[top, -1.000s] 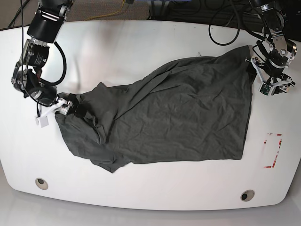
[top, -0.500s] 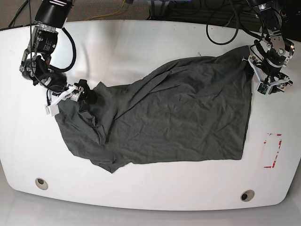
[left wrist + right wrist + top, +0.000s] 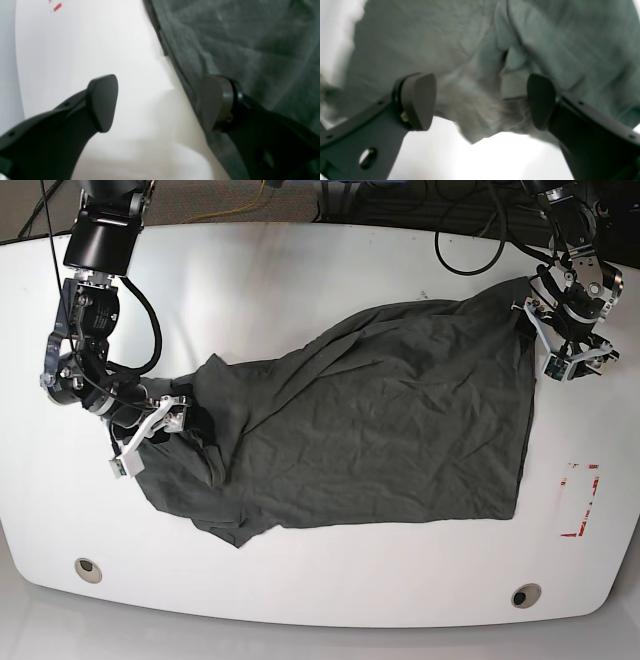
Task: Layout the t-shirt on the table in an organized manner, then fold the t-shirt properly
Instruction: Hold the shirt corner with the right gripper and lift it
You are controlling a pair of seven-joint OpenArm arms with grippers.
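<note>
The dark grey t-shirt (image 3: 380, 420) lies spread and wrinkled across the white table (image 3: 300, 280), its left part bunched in folds. My right gripper (image 3: 175, 420) hovers at that bunched left edge. In the right wrist view it (image 3: 480, 100) stands open, with blurred shirt fabric (image 3: 460, 50) under and between its fingers, nothing pinched. My left gripper (image 3: 565, 352) is at the shirt's upper right corner. In the left wrist view it (image 3: 158, 102) is open: one finger (image 3: 102, 102) over bare table (image 3: 87, 50), the other (image 3: 212, 102) over the shirt's hem (image 3: 175, 57).
A red tape rectangle (image 3: 583, 500) marks the table's right side, and its tip (image 3: 56, 6) shows in the left wrist view. Two round grommets (image 3: 88, 568) (image 3: 525, 594) sit near the front edge. Cables hang behind the table's far edge (image 3: 470, 250).
The right gripper swung up and inward along the shirt's left edge, then moved back toward the front above the bunched fabric. The left gripper barely moved at the right corner.
</note>
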